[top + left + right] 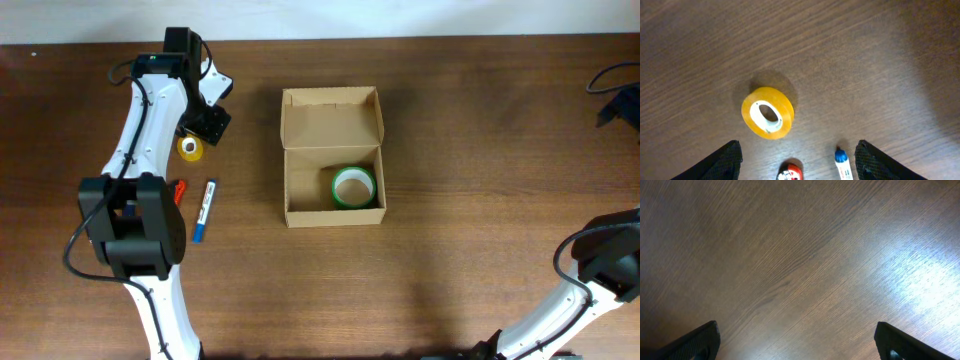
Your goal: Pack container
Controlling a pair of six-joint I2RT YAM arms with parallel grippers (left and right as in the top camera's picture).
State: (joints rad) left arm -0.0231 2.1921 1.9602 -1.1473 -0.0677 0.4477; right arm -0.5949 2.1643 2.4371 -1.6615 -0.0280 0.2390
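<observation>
The tan cardboard container (333, 155) stands open at the table's middle, its flap lid folded back. A green tape roll (353, 186) lies inside it at the right. A yellow tape roll (190, 147) lies on the table left of the box and shows in the left wrist view (767, 112). My left gripper (205, 118) hovers above it, open and empty (797, 162). A blue-capped white pen (205, 209) and a red-capped item (180, 190) lie nearer; both show in the left wrist view, the pen (841, 162) and the red item (790, 173). My right gripper (797, 342) is open over bare wood.
The right arm's base (610, 255) sits at the table's front edge. The arm's black cable (612, 85) hangs above the far right corner. The table is dark brown wood (470, 180).
</observation>
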